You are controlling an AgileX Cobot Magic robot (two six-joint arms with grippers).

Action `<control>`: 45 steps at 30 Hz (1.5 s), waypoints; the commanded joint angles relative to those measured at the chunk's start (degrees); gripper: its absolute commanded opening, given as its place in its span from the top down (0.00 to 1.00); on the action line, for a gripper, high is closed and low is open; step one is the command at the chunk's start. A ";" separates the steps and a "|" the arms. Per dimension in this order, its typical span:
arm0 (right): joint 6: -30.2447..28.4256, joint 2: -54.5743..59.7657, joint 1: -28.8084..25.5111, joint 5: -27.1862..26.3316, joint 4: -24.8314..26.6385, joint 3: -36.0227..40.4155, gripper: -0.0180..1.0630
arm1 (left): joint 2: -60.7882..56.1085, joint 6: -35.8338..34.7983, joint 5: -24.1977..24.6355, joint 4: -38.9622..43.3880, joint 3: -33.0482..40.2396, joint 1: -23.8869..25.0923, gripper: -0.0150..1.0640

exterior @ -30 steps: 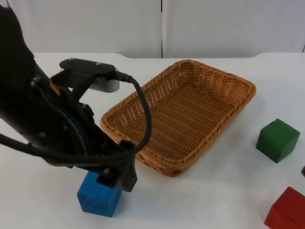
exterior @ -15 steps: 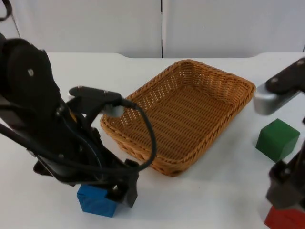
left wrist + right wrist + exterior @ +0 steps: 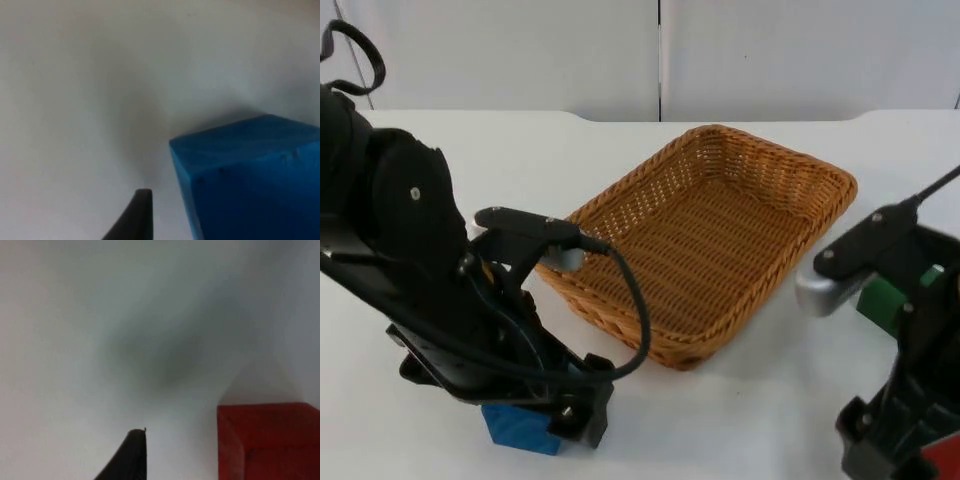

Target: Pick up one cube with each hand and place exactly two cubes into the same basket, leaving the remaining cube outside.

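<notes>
Three cubes and one basket [image 3: 710,240] make up the count in the top view: a blue cube [image 3: 520,428], a green cube [image 3: 885,300] and a red cube [image 3: 940,460]. Over the last second the left gripper [image 3: 575,415] has sunk lower onto the blue cube, which now lies directly beneath it and is mostly covered. The right arm, absent a second ago, has swung in, so the right gripper [image 3: 880,450] now hangs just beside the red cube, with the green cube behind it, half hidden. The basket holds nothing and sits between the two grippers. I judge both arms to be in the reaching step, neither cube lifted yet.

In the left wrist view one blue cube [image 3: 250,180] stands on the white table [image 3: 100,75], just beside the single visible fingertip [image 3: 137,215]. The fingers are spread.

In the right wrist view one red cube [image 3: 270,440] sits just beside the one visible fingertip [image 3: 132,455], apart from it. Here too the fingers are spread.
</notes>
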 commanded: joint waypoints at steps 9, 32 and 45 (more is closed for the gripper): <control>-0.50 2.23 -0.59 -2.66 -2.19 0.06 0.01 | 1.75 -0.48 -0.97 0.24 -0.20 -0.34 0.01; -1.53 6.64 -4.40 -5.15 -1.12 0.06 0.01 | 1.75 -0.48 -2.39 0.38 -0.20 -0.34 0.01; -1.53 7.59 -4.40 -5.57 -0.57 0.06 0.41 | 1.75 -0.48 -2.04 0.26 -0.20 -0.34 0.03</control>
